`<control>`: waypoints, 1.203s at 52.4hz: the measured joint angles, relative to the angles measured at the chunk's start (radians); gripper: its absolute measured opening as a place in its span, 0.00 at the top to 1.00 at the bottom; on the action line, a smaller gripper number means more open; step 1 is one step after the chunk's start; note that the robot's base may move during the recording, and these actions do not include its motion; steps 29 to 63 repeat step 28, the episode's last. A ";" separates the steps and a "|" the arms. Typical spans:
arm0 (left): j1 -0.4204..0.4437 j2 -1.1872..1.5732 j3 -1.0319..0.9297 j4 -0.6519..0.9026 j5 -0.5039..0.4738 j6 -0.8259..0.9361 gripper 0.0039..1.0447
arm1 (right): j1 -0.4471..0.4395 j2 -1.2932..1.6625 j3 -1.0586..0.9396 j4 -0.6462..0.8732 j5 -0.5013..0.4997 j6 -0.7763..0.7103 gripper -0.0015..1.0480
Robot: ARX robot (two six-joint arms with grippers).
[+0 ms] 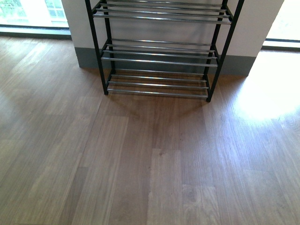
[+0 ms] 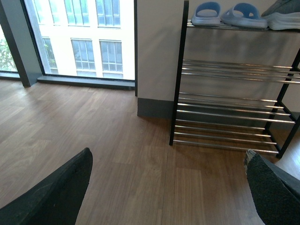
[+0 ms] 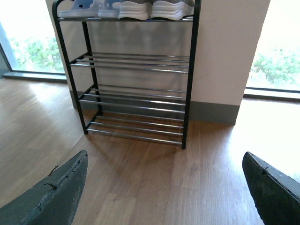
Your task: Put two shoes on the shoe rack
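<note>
The shoe rack [image 1: 159,61] stands against the wall ahead, black-framed with chrome bar shelves; its lower tiers are bare. In the right wrist view two shoes [image 3: 135,10] [image 3: 171,9] with thick white soles sit side by side on the top shelf of the shoe rack [image 3: 136,105], cut off by the frame edge. The left wrist view catches one grey shoe [image 2: 283,18] at the top shelf's end of the shoe rack [image 2: 229,115]. My left gripper [image 2: 168,157] and right gripper [image 3: 165,157] both hang open over bare floor, well short of the rack, holding nothing. Neither arm shows in the front view.
A pair of light-blue slippers [image 2: 225,13] shares the top shelf beside the shoes. Wooden floor [image 1: 150,159] stretches in front of the rack. A white wall with a grey skirting [image 1: 86,58] backs the rack, with floor-level windows [image 2: 84,42] on both sides.
</note>
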 joint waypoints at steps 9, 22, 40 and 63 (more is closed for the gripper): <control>0.000 0.000 0.000 0.000 0.000 0.000 0.09 | 0.000 0.000 0.000 0.000 0.000 0.000 0.09; 0.000 0.000 0.000 0.000 0.000 0.000 0.09 | 0.000 0.000 0.000 0.000 0.000 0.000 0.09; 0.000 0.000 0.000 0.000 0.000 0.000 0.09 | 0.000 0.000 0.000 0.000 0.000 0.000 0.09; 0.000 0.000 0.000 0.000 0.000 0.000 0.09 | 0.000 0.000 0.000 0.000 0.000 0.000 0.09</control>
